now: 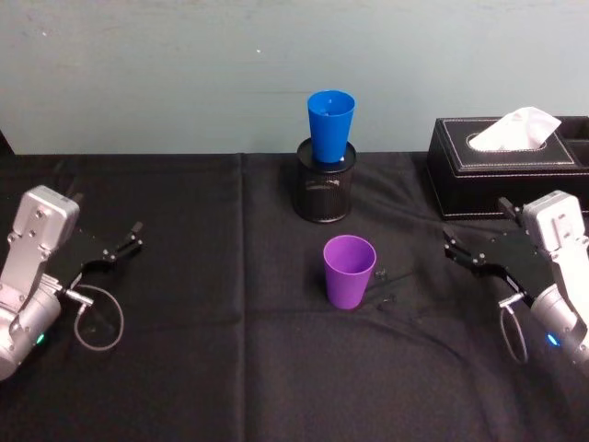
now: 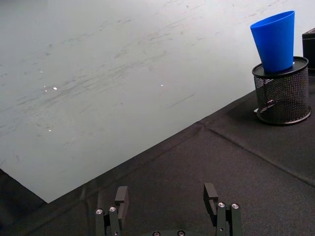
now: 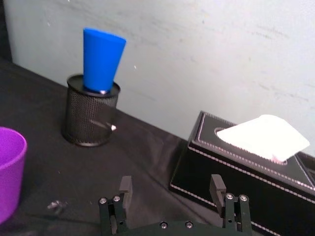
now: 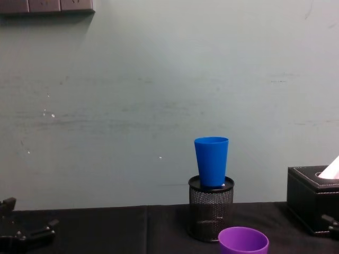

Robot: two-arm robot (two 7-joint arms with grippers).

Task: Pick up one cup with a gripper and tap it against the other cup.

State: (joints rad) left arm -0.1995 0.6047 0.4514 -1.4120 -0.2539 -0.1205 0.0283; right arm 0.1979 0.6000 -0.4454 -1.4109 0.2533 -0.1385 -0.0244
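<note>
Nothing grasped: purple cup (image 1: 349,270) stands upright mid-table, free to approach; blue cup (image 1: 330,124) sits base-down on the mesh pen holder (image 1: 324,189) behind, probably raised as tap target; right gripper (image 1: 453,247) and left gripper (image 1: 132,238) flank them, spread, empty.

A pale grey-green wall (image 4: 106,106), scuffed and flecked with white specks, rises beyond the left gripper (image 1: 129,239) and the right gripper (image 1: 451,246). Under both spreads a black cloth (image 1: 202,368), its fold line (image 1: 241,239) running toward the wall between them, nearer the left one. Dark panels (image 4: 47,5) sit high on the wall, on the left gripper's side
</note>
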